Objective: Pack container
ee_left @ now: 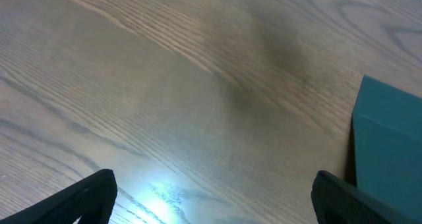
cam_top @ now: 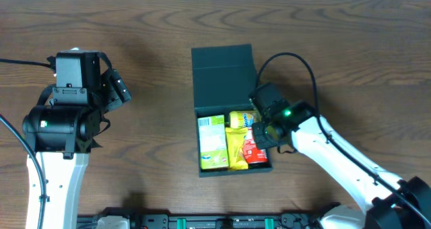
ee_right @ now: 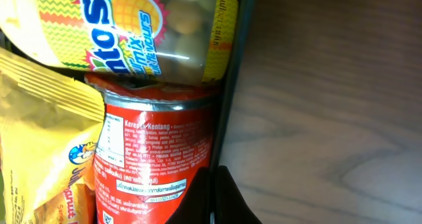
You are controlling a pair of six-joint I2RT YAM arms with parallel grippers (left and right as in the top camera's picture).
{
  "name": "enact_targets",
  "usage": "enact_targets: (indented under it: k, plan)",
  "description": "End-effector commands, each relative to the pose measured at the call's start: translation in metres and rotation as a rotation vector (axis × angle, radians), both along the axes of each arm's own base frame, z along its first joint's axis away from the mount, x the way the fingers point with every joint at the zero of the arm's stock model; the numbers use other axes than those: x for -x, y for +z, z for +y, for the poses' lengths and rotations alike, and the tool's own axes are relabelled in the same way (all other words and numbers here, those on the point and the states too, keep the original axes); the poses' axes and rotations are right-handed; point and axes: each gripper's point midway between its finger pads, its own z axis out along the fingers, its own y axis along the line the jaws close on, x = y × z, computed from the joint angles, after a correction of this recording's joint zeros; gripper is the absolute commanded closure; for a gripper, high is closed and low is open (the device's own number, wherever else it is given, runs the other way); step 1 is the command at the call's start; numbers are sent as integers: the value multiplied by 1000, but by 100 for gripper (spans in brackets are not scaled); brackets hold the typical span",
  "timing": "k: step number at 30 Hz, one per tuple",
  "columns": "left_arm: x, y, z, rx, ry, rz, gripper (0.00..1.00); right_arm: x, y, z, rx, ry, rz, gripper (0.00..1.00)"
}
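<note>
The dark teal container (cam_top: 222, 67) sits at the table's middle with its flap lid laid open toward the back. Inside lie a green-yellow carton (cam_top: 212, 143), a yellow bag (cam_top: 236, 148) and a red can (cam_top: 254, 151). My right gripper (cam_top: 264, 136) is at the box's right wall. In the right wrist view its fingers (ee_right: 212, 178) are shut together, right against the red can (ee_right: 155, 151) and the wall (ee_right: 231, 85), below a clear yellow snack pack (ee_right: 138, 26). My left gripper (cam_top: 120, 89) is open and empty over bare table (ee_left: 211, 197), left of the container's lid (ee_left: 389, 138).
The brown wood table (cam_top: 350, 47) extends on all sides of the box. A black cable (cam_top: 296, 60) loops from the right arm over the table behind the box. The left arm's base stands at the front left.
</note>
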Motion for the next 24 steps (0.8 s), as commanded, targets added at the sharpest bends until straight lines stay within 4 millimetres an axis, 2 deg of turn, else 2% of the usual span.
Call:
enact_targets:
  k: [1, 13, 18, 24]
  plan:
    - [1, -4, 2, 5, 15, 11, 5, 33, -20, 14, -27, -46, 111, 98]
    - [1, -4, 2, 5, 15, 10, 5, 33, -16, 17, -11, -91, 71, 98]
    - [1, -4, 2, 5, 15, 10, 5, 35, -13, 14, -4, -97, 71, 99]
    - [1, -4, 2, 5, 15, 11, 5, 45, -3, 1, 17, -208, 80, 98]
